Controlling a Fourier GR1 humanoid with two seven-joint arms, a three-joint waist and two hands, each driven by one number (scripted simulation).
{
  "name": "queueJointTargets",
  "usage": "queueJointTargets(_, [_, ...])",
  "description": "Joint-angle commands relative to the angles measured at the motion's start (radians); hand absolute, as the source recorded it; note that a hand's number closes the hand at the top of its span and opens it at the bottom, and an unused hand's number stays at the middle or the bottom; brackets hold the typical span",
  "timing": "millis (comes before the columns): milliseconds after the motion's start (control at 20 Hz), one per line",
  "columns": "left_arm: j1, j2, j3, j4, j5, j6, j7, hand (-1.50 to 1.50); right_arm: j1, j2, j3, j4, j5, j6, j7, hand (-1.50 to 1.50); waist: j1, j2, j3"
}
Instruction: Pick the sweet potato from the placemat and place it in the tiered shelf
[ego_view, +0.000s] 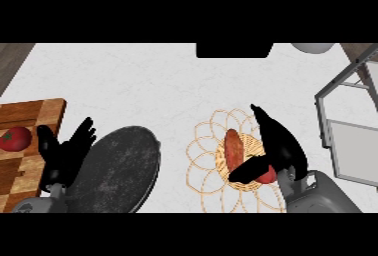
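An orange-brown sweet potato (235, 148) lies lengthwise on a round woven placemat (209, 150) at centre right of the counter. My right hand (279, 145) is directly beside it on its right, fingers straight and pointing away, thumb crossing under the potato's near end; the hand is open and hides that end. The grey tiered shelf (347, 135) stands at the right edge, just right of the hand. My left hand (66, 150) rests open at lower left, fingers up.
A dark round plate (118, 167) lies next to the left hand. A wooden cutting board (26, 150) with a red tomato (15, 138) sits at the left edge. A dark object (232, 50) and a pale round one (314, 47) are at the far edge.
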Motion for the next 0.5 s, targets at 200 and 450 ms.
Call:
queueJointTargets(200, [-0.066, -0.031, 0.022, 0.090, -0.017, -0.016, 0.001, 0.00, -0.008, 0.131, 0.014, 0.092, 0.126, 0.014, 0.121, -1.50, -0.003, 0.004, -0.003])
queueJointTargets(450, [0.021, -0.032, 0.006, 0.009, -0.038, -0.034, -0.022, 0.00, -0.052, 0.174, -0.054, 0.250, 0.165, 0.018, 0.048, -1.50, 0.005, 0.004, -0.002])
